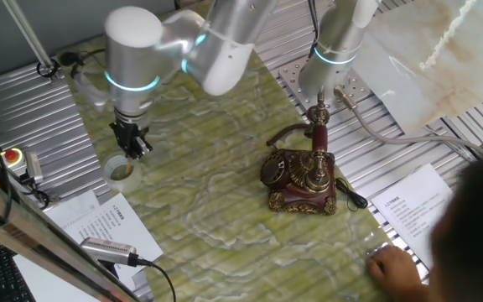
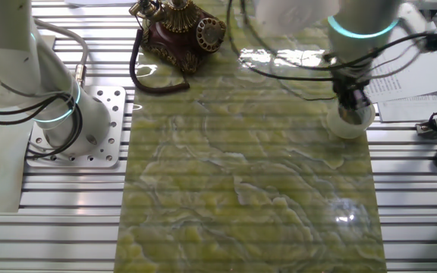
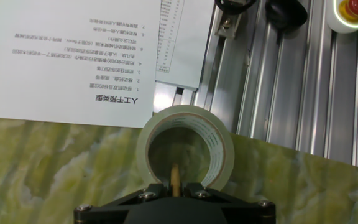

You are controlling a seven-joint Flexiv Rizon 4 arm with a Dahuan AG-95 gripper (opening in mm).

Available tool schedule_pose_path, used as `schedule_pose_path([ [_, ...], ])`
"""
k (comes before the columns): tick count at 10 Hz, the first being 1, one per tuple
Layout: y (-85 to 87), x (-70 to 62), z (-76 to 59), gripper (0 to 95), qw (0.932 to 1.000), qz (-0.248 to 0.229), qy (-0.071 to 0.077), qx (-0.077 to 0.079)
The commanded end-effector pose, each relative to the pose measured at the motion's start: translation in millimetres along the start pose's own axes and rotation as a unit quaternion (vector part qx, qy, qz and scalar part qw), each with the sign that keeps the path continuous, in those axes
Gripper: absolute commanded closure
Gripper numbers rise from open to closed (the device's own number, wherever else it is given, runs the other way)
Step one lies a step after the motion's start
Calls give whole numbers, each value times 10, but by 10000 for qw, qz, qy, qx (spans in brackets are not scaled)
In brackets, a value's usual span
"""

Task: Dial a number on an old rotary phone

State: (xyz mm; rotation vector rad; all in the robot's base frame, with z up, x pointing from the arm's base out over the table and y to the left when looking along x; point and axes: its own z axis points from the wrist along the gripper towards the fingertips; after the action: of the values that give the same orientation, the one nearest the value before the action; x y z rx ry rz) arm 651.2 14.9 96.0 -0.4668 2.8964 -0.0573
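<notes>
A green-yellow marbled mat is laid over a desk of ribbed aluminium profiles, with a pale stone-patterned panel at the far right corner. In one fixed view, the ornate antique rotary phone, dark red-brown with brass-gold trim, is seen on the mat near its right edge, its round dark dial turned toward the left and its red-and-brass handset resting on the tall cradle. A black cord is trailed off the phone's right side. Well apart from it, near the mat's left edge, the black two-finger gripper of the silver arm is held just above a clear tape roll. Printed white paper sheets lie past the front left corner, and a person's hand rests at the front right.

In the other fixed view, the phone is found at the mat's top edge, its cord curled on the mat beside it. The gripper is seen over the tape roll at the mat's right edge.

In the hand view, the tape roll is seen directly below the gripper, lying flat on the mat's edge beside a printed sheet. The fingertips appear drawn close together around a thin light-coloured stick, which points into the roll's hollow; whether it is firmly gripped cannot be told.
</notes>
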Motion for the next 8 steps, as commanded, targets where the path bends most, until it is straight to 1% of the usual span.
schedule_pose_path([
  [1,-27,-44,-79,950,9999,-145,45,-64],
  [2,-33,-74,-188,950,9993,-221,237,-163],
  [4,-37,-109,-344,950,9982,-364,401,-251],
  [5,-28,-120,-394,950,9977,-420,460,-275],
  [6,-10,-135,-466,950,9965,-472,597,-338],
  [7,18,-155,-576,950,9947,-544,767,-415],
  [8,41,-166,-653,950,9936,-568,863,-456],
])
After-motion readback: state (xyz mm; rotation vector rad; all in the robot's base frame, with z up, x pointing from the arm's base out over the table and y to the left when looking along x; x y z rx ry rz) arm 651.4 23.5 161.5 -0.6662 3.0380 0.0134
